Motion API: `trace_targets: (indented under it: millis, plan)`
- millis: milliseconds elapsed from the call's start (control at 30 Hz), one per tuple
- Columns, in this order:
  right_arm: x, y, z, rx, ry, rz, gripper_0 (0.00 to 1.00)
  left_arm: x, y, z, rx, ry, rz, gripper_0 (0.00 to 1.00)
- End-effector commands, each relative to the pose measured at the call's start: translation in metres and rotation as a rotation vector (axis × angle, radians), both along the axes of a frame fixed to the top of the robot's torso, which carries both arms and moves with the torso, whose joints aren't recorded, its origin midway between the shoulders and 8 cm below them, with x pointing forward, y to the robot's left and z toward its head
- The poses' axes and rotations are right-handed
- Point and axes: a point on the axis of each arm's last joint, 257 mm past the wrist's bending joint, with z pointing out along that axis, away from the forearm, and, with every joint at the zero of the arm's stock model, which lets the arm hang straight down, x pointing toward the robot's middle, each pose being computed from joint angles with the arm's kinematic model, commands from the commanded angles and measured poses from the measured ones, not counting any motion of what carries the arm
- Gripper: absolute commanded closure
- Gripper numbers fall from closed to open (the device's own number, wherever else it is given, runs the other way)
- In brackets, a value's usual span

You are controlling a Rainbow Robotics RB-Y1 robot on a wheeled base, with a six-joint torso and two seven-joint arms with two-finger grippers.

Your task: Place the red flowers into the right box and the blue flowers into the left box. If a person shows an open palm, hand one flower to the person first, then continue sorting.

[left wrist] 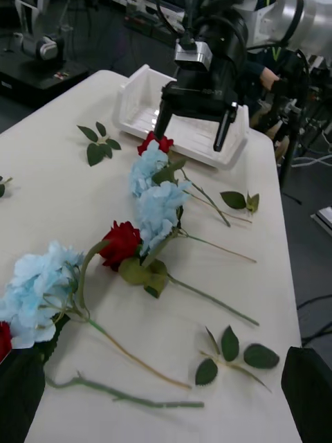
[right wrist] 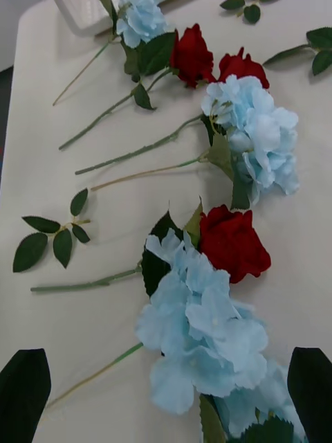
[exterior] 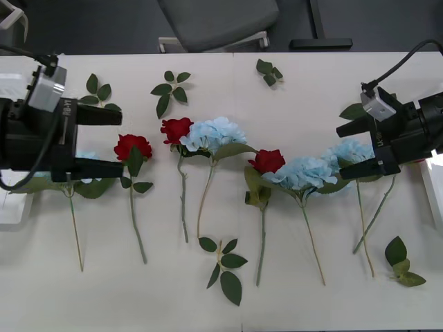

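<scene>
Red flowers and blue flowers lie in a row across the white table. From the left come a red rose (exterior: 133, 146), a second red rose (exterior: 176, 129), a blue hydrangea (exterior: 216, 133), a third rose (exterior: 267, 161) and two more hydrangeas (exterior: 304, 171) (exterior: 349, 151). My left gripper (exterior: 104, 142) hangs open just left of the first rose, over a partly hidden blue head (exterior: 86, 156). At the right end my right gripper (exterior: 354, 149) is open beside the last hydrangea (right wrist: 200, 332). The right box (left wrist: 142, 104) stands behind that gripper (left wrist: 194, 128), with another rose (left wrist: 155, 143) below it. The left box (exterior: 12, 207) shows at the left edge.
Loose green leaf sprigs lie near the back (exterior: 172, 88) (exterior: 270, 71), at the front middle (exterior: 223, 266) and at the front right (exterior: 401, 263). A grey chair (exterior: 214, 21) stands beyond the table's far edge. The front strip of the table has open surface.
</scene>
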Motion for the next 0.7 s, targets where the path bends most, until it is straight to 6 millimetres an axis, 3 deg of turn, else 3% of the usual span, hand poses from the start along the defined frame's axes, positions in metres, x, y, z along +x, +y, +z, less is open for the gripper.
trace_targets:
  millis: [33, 100, 200, 300, 400, 700]
  plan:
    - [0.004, -0.02, -0.007, -0.074, 0.069, -0.09, 0.0, -0.013, 0.05, 0.017, 0.053, 0.177, 0.144, 0.0]
    - [0.002, -0.04, -0.019, -0.114, 0.237, -0.265, 0.0, -0.008, 0.085, 0.008, 0.103, 0.251, 0.277, 0.0]
    - [-0.002, -0.063, -0.034, -0.16, 0.431, -0.495, 0.0, -0.005, 0.111, -0.004, 0.133, 0.341, 0.409, 0.0]
    - [0.0, -0.091, -0.046, -0.205, 0.547, -0.725, 0.0, -0.011, 0.122, -0.023, 0.176, 0.447, 0.511, 0.0]
    - [0.01, -0.113, -0.05, -0.233, 0.547, -0.852, 0.0, -0.015, 0.131, -0.043, 0.203, 0.506, 0.604, 0.0]
    - [0.031, -0.156, -0.073, -0.225, 0.579, -1.136, 0.0, -0.027, 0.166, -0.113, 0.198, 0.692, 0.899, 0.0]
